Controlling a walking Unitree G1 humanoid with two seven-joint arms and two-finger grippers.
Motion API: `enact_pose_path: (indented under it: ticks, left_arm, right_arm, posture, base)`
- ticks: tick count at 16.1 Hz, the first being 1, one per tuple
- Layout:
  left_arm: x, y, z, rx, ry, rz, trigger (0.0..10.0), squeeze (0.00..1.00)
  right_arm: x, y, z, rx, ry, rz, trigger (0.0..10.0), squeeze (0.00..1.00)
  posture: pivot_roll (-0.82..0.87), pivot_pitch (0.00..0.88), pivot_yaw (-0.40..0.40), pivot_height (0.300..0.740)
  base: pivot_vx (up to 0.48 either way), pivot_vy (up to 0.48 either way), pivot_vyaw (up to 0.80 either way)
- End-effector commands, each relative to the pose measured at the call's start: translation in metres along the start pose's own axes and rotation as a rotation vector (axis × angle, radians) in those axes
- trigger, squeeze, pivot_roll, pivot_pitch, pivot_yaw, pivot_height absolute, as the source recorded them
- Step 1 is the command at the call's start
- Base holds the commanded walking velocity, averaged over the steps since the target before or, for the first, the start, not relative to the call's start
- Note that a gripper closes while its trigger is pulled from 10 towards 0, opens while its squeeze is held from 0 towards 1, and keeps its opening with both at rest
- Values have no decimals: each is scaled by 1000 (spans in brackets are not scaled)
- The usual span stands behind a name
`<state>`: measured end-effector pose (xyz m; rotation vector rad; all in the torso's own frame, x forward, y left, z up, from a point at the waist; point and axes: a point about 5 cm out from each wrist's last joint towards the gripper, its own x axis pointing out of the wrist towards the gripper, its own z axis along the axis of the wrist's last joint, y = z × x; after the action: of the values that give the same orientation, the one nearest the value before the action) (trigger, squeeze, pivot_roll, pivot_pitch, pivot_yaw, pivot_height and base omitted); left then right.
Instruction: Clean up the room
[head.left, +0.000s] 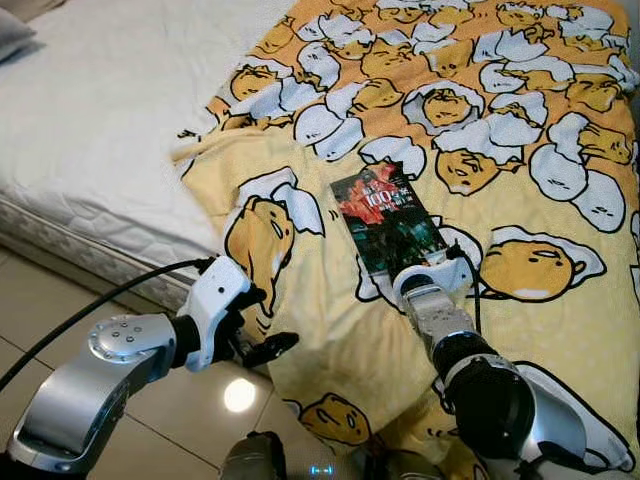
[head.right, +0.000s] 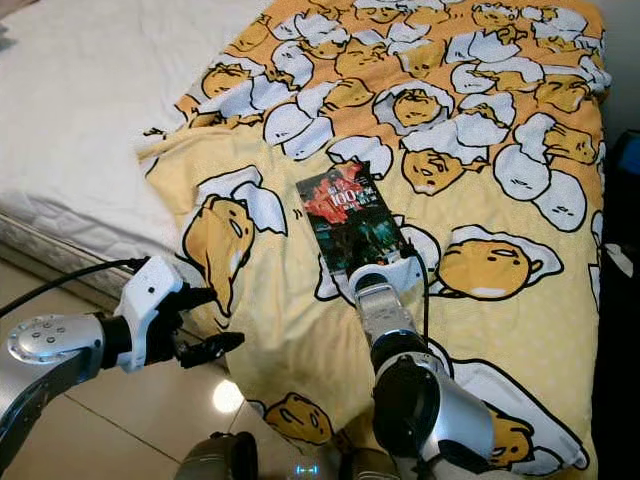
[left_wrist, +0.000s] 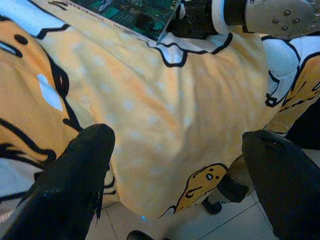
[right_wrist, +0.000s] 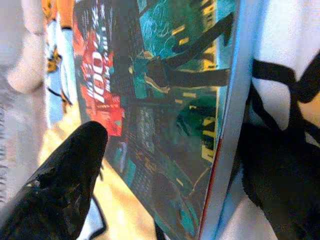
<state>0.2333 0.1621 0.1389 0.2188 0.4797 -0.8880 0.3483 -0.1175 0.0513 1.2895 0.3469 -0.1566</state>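
A book (head.left: 388, 218) with a dark green and red cover lies flat on the yellow egg-print blanket (head.left: 520, 330) on the bed. My right gripper (head.left: 422, 277) is at the book's near end. In the right wrist view the book (right_wrist: 165, 100) sits between the fingers of the right gripper (right_wrist: 182, 150): one finger (right_wrist: 75, 170) over the cover, the other (right_wrist: 280, 180) beside its light edge, open. My left gripper (head.left: 272, 320) hangs open past the blanket's near-left edge, above the floor; between its fingers (left_wrist: 75, 185) there is only blanket.
The white mattress (head.left: 100, 120) lies bare to the left of the blanket, with a grey pillow (head.left: 12, 35) at its far corner. Shiny beige floor tiles (head.left: 60, 300) run along the bed's near side. A dark object (head.right: 625, 160) stands at the bed's right edge.
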Motion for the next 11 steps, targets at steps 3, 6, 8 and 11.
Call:
enact_pose_path:
  ticks: [3,6,8,11]
  left_arm:
    - [0,2,5,8,-20,18,10000,910]
    - [0,-1,3,4,-23,15,10000,914]
    - [3,-4,2,12,-14,3,10000,910]
    - [5,-6,3,11,-25,3,10000,910]
  right_arm:
    - [2,9,-1,132,-6,50,0,0]
    - [3,13,-1,132,-1,78,0,0]
    - [1,7,-2,123,5,65,0,0]
    - [0,2,-2,112,11,57,0,0]
  posture:
    - [214,166,27,740]
    - [211,147,26,740]
    - [218,140,15,740]
    - [216,135,8,740]
  base:
    - [0,0,0]
    - [0,0,0]
    - [0,0,0]
    - [0,0,0]
